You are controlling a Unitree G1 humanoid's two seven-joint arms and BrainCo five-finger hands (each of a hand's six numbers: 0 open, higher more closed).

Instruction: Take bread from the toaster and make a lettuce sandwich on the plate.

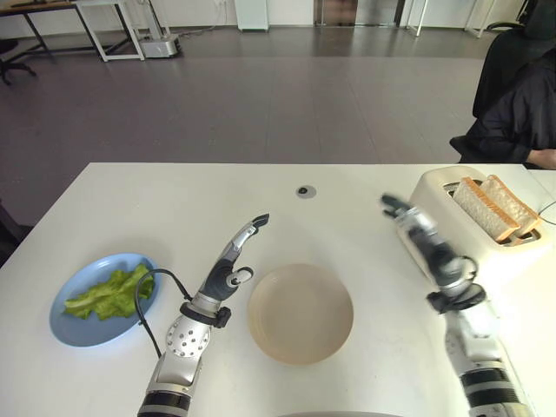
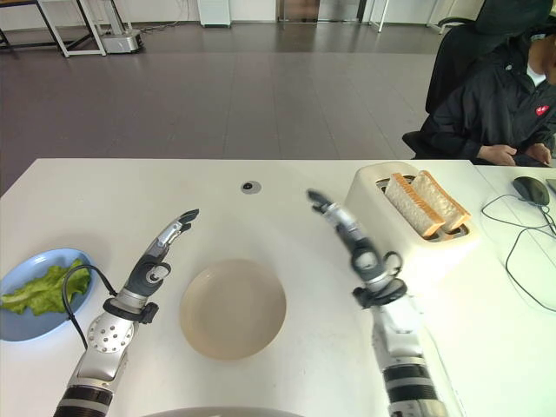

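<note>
At right on table (image 2: 87, 200), two bread slices (image 2: 427, 201) upright in toaster (image 2: 369, 187) slots

OFF-TASK BITS ON & BEHIND TABLE

White table (image 1: 174, 200) w/ small round grommet (image 2: 251, 186) set in top, near far edge, approx. centre. Dark mouse (image 2: 530, 189) at far right of tabletop, thin cables (image 2: 508, 261) looping nearby. Behind: grey floor (image 1: 261, 104), metal-frame desk (image 1: 109, 26) far left, low white unit (image 1: 161, 43) just beside it.

Plate (image 1: 301, 314) between my left hand (image 1: 229, 268) and right hand (image 1: 427, 241); lettuce (image 1: 109, 293) in dish (image 1: 94, 330) leftmost; bread (image 1: 493, 207) in toaster (image 1: 432, 193) rightmost.
</note>
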